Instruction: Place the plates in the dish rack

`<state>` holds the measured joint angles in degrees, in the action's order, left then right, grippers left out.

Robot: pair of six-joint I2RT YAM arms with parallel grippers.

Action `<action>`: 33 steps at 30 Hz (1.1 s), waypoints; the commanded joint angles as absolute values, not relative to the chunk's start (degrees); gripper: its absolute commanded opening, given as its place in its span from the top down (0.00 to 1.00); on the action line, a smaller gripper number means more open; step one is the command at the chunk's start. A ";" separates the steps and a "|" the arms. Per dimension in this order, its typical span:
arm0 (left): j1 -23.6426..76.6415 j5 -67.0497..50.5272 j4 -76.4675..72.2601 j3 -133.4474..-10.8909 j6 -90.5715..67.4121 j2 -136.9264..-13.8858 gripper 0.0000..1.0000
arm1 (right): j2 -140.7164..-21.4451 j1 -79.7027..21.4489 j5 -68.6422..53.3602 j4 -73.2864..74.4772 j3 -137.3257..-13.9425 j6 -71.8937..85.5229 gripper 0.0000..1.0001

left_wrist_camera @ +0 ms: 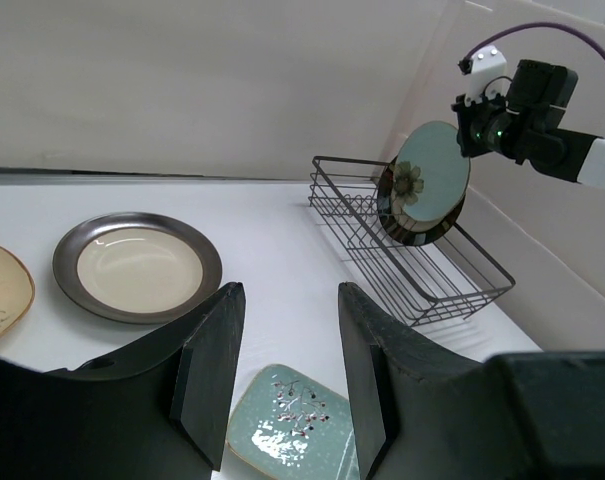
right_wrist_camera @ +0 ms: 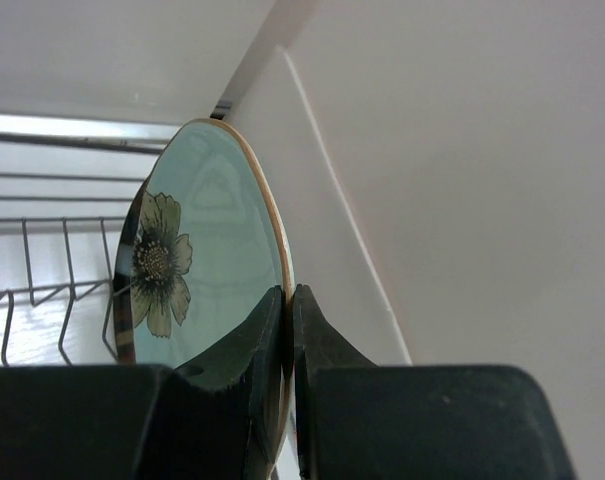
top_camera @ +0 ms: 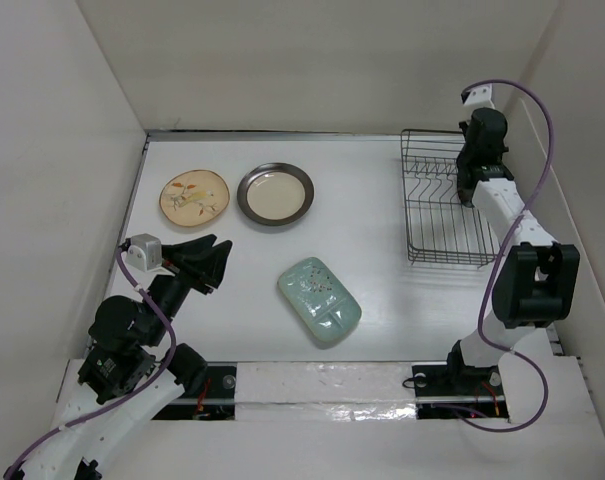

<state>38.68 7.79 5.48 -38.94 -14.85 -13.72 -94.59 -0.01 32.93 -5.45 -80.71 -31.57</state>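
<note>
Left wrist view: the right gripper (left_wrist_camera: 470,128) is pressed together on the upper rim of the teal floral plate (left_wrist_camera: 432,170). The plate hangs on edge from the fingers, at the right of the frame.

The dish rack (left_wrist_camera: 354,222) lies directly below the plate, so the coming move turns on a descent along the plate's own plane. In the top view the rack's long axis runs up and down the frame. The plate's flower face points across that axis, toward the left of the frame, so its disc stands along the rack.

The plate's lower edge overlaps the rack wires. Whether it already sits between two dividers cannot be told. A dark rim shows just behind the plate; it is probably a plate already racked, though the view is too poor to confirm.

The left gripper (left_wrist_camera: 290,295) is spread and holds nothing, low at the left of the top view. It is the arm nearer the three dishes flat on the table (top_camera: 382,300):
- tan leaf-print plate (top_camera: 194,198)
- grey-rimmed cream plate (top_camera: 274,194)
- pale-green oblong dish (top_camera: 319,300)
</note>
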 commanded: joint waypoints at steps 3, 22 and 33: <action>39.02 7.47 2.81 -38.94 -14.59 -14.33 0.61 | -93.16 0.09 32.87 -15.29 -78.66 -29.80 1.00; 39.02 8.17 2.90 -38.85 -14.68 -14.59 0.61 | -92.46 3.25 27.69 -17.50 -68.38 -5.72 0.78; 39.02 8.70 2.99 -38.85 -14.50 -16.26 0.61 | -88.34 3.25 28.83 -4.93 -78.57 8.34 0.25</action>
<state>38.68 8.12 5.45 -38.94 -14.85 -15.31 -93.32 3.27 28.18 -6.90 -73.03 1.34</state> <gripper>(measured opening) 0.393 0.744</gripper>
